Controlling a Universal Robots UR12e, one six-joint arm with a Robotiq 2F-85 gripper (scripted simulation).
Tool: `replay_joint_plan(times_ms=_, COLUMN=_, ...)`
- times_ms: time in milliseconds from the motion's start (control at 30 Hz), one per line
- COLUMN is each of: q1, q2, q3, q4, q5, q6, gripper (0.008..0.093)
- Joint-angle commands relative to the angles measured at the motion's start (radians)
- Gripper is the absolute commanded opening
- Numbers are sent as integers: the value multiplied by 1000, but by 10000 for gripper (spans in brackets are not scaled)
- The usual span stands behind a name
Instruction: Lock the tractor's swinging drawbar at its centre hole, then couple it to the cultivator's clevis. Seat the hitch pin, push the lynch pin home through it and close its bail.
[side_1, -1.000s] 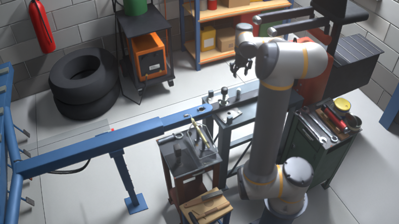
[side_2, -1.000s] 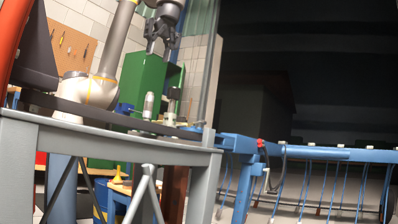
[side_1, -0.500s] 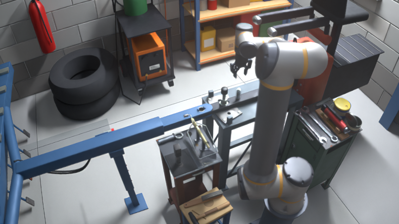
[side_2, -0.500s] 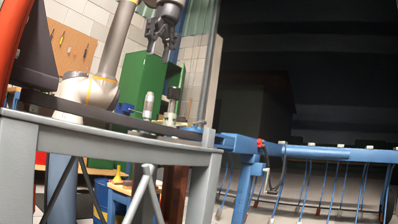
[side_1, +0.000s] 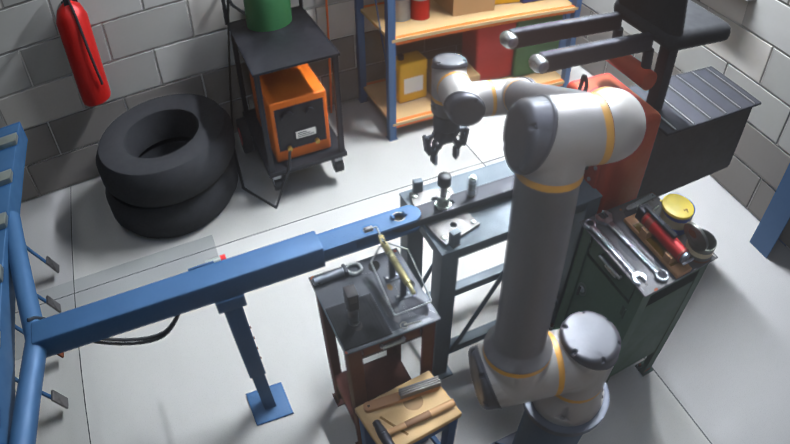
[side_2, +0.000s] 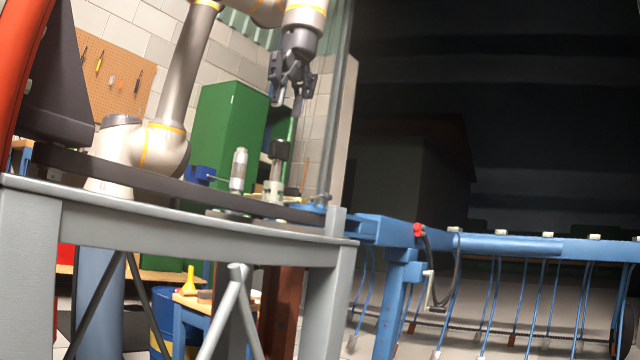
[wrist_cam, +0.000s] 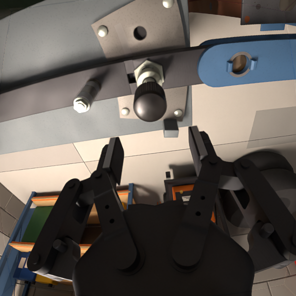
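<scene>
A black-knobbed plunger pin (side_1: 443, 189) (side_2: 276, 167) (wrist_cam: 149, 97) stands upright on the dark drawbar (side_1: 469, 194) (wrist_cam: 82, 82), on the grey stand. My gripper (side_1: 445, 144) (side_2: 292, 87) (wrist_cam: 156, 146) hangs well above the knob, open and empty. The blue cultivator tongue ends in a clevis (side_1: 399, 216) (wrist_cam: 239, 64) with a ringed hole, next to the drawbar's end. A silver stud (side_1: 472, 185) (side_2: 238, 167) (wrist_cam: 84, 98) stands further along the drawbar. On a small table below, a brass-coloured hitch pin (side_1: 395, 269) leans in a clear bin, and a ring-ended lynch pin (side_1: 340, 273) lies beside it.
The cultivator's blue frame (side_1: 166, 287) (side_2: 500, 247) stretches to the left on a jack stand (side_1: 259, 359). Two stacked tyres (side_1: 166, 160), an orange welder cart (side_1: 293, 110) and shelves (side_1: 442, 33) line the back wall. A green tool cabinet (side_1: 635, 276) stands to the right of my arm's base.
</scene>
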Motion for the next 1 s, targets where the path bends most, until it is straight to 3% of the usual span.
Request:
replay_joint_plan(times_ms=0, q1=-6, q2=1, q3=-1, q4=-2, q5=-1, q6=-2, gripper=680)
replay_joint_plan(times_ms=367, q1=-5, q2=65, q3=63, q4=-128, q5=-1, q6=-1, gripper=680)
replay_joint_plan(times_ms=967, q1=-4, q2=80, q3=75, q4=-157, q5=-1, q6=-1, gripper=680)
